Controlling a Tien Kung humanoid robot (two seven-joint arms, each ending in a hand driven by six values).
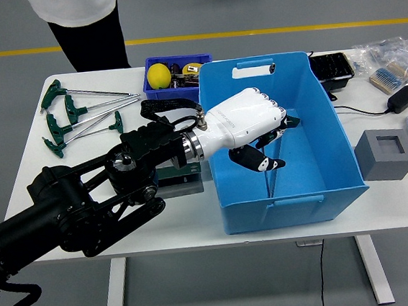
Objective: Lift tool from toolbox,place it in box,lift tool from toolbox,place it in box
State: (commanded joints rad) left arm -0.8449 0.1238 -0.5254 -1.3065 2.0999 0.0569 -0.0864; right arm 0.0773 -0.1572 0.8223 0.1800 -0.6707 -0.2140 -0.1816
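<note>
The left hand [249, 130] reaches in over the blue box [334, 148] from the left, back of the hand up, fingers [259, 163] curled downward; whether they hold a tool I cannot tell, since the palm hides what is beneath; inside the box a green-handled T-wrench [286, 122] lies just past the knuckles, its shaft running toward the near wall under the fingers; the toolbox [174, 176] sits left of the box, mostly behind the wrist; spare T-wrenches [78, 118] lie well apart, far left; the right hand is out of view; releasing here would, I judge, land inside
</note>
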